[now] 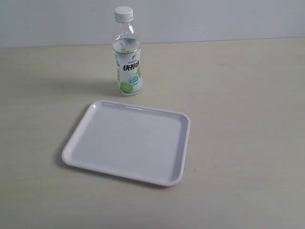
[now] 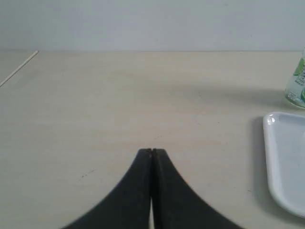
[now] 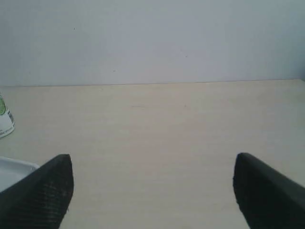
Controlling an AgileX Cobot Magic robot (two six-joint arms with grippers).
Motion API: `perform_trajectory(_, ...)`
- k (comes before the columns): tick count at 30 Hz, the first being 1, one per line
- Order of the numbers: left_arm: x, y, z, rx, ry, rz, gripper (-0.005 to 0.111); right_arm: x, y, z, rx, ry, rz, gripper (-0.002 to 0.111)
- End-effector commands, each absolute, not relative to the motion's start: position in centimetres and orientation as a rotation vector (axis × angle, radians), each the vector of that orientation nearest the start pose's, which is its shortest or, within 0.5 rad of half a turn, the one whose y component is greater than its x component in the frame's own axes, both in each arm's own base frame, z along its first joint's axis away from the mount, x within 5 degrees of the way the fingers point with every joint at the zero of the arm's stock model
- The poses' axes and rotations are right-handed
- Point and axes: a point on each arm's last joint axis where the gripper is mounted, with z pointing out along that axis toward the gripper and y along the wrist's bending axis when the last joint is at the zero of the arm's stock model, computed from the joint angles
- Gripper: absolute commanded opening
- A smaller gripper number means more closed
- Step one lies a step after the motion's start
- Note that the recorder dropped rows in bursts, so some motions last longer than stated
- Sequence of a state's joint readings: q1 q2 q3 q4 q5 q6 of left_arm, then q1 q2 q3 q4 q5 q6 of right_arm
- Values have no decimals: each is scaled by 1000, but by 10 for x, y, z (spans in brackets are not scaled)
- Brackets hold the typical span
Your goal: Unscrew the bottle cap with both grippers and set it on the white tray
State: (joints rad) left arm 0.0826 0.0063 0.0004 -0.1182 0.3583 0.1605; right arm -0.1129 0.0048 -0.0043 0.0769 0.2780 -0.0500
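The clear bottle with a white-and-green lime label stands upright on the table behind the white tray. Its white bottle cap sits on the neck. Neither gripper shows in the exterior view. In the left wrist view my left gripper is shut with nothing in it, over bare table, with the tray's rim and the bottle's base off to one side. My right gripper is open and holds nothing; a tray corner and a sliver of the bottle lie at that view's edge.
The pale wooden table runs back to a plain light wall. A table edge shows in the left wrist view. The tray holds nothing.
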Motion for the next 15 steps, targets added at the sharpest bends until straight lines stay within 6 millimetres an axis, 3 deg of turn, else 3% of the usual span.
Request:
perform_trajectory(1, 54, 0, 182, -4, 1828, 47, 0, 55, -5, 189, 108, 1746, -49, 86)
perform_trajectory(11, 54, 1, 186, 16, 1784, 71, 0, 55, -5, 189, 106, 1746, -51, 86)
perform_trajectory(14, 57, 0, 207, -370, 1522, -322, 0, 55, -5, 189, 106, 1746, -51, 86)
perform_trajectory(15, 56, 4, 213, -430, 1436, -348, 0, 55, -5, 189, 106, 1746, -51, 86)
